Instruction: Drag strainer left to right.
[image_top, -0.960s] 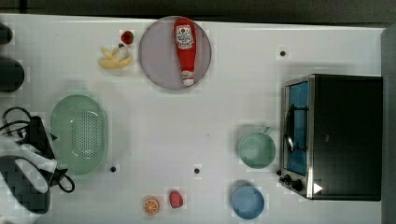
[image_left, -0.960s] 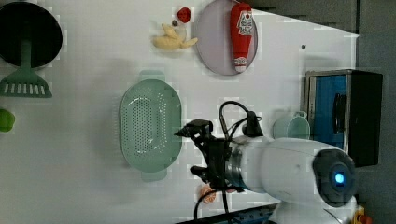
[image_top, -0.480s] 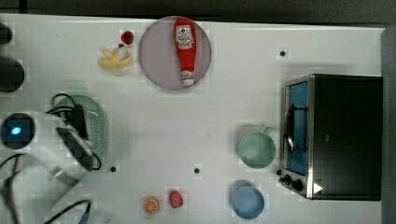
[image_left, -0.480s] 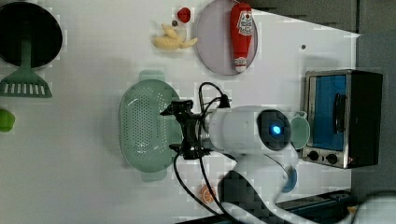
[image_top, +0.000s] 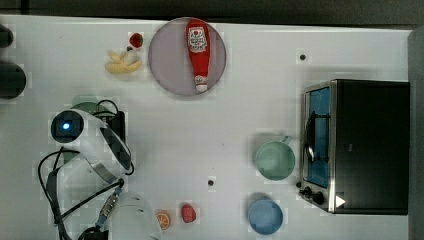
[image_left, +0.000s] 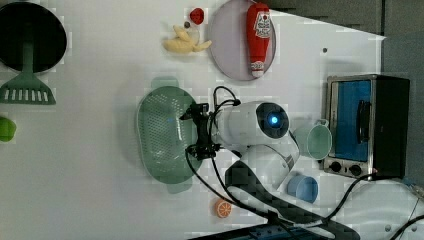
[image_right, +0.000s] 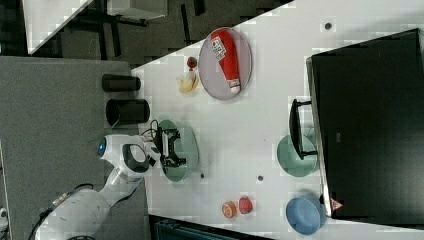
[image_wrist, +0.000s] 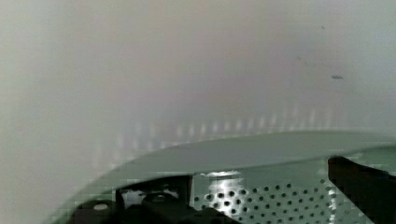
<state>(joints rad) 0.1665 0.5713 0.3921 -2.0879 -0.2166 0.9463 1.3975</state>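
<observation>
Strainer: pale green oval basin with a perforated floor, lying on the white table toward the top view's left. In the top view the arm covers most of it and a green edge shows above the arm. The left view shows nearly the whole basin, both end handles included.

Gripper: black, over the strainer's edge on the left view's right, fingers spread wide with nothing between them. The right view shows it above the basin's edge. The wrist view shows one dark finger over the perforated floor, with the rim curving past.

Banana and strawberry: near the far edge, just beside the plate on the top view's left.

Plate: round, grey, carrying a red ketchup bottle lying flat.

Orange slice and small red fruit: side by side at the near edge.

Green mug and blue bowl: toward the top view's right, well apart from the strainer, the mug just beside the toaster oven.

Left view, further items: black pan, green spatula, small green fruit at the left view's left.

Right view, further items: two black cylinders at the table's end, grey floor beyond.
</observation>
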